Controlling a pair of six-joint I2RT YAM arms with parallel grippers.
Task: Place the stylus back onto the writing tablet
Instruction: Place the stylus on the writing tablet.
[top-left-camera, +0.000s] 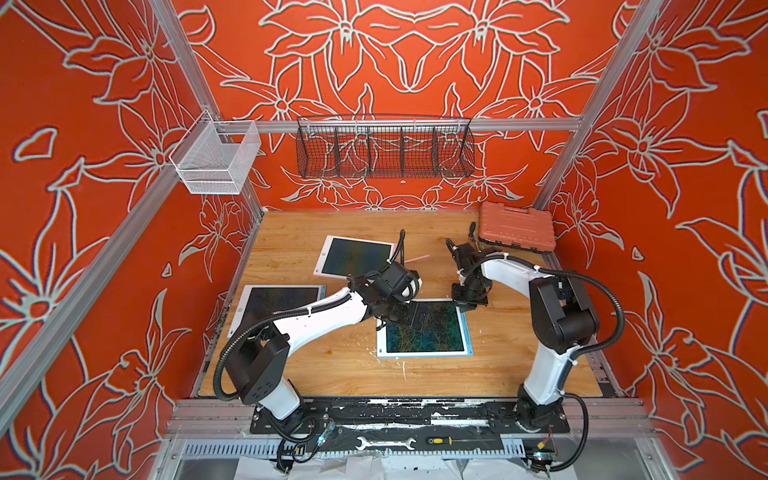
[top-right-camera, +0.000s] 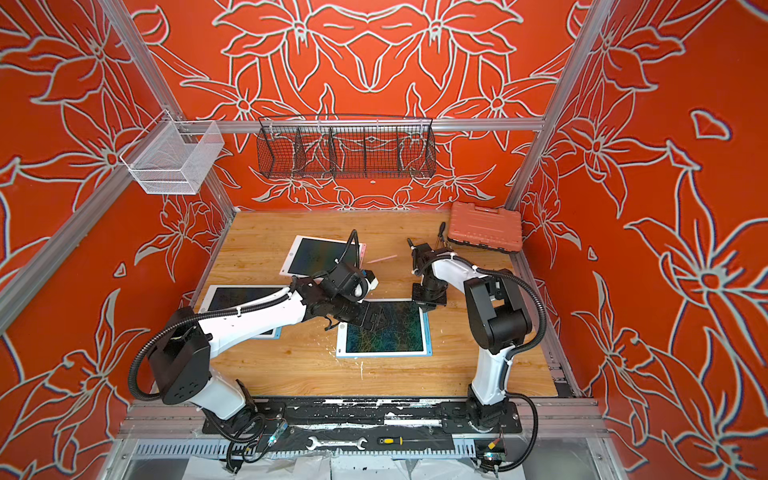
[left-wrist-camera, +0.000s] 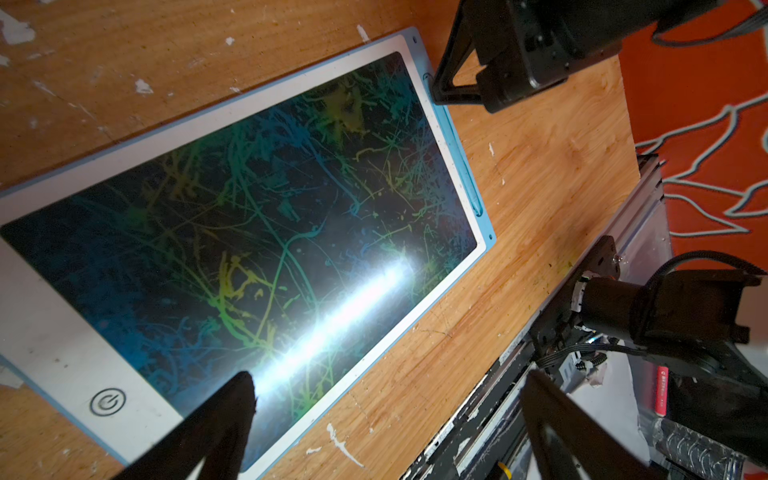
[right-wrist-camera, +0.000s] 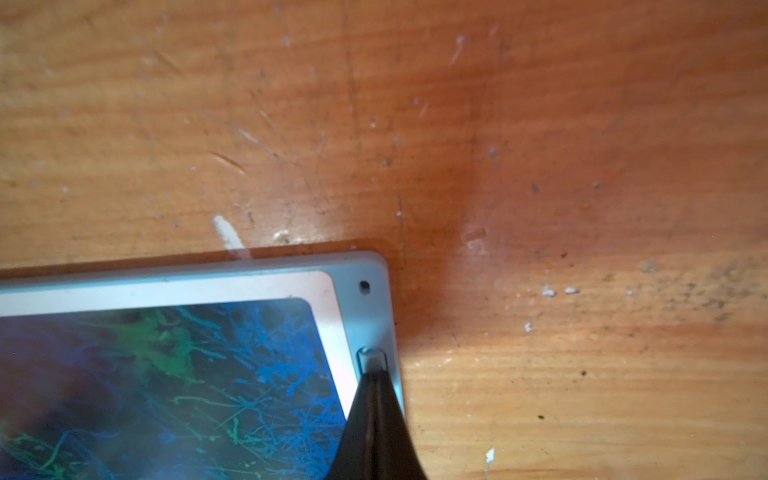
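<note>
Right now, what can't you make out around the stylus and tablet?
- The stylus: the right wrist view shows only its end in the tablet slot; the shut right gripper covers the rest.
- In both top views, that gripper's tip is hidden under its own body.
- The pink stick: too small to identify in a top view.

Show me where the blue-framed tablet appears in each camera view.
In both top views: blue-framed tablet slightly right of centre, lower half.
Left wrist: it fills most of the picture.
Right wrist: one corner only.
Shared landmark: right gripper at that corner.
</note>
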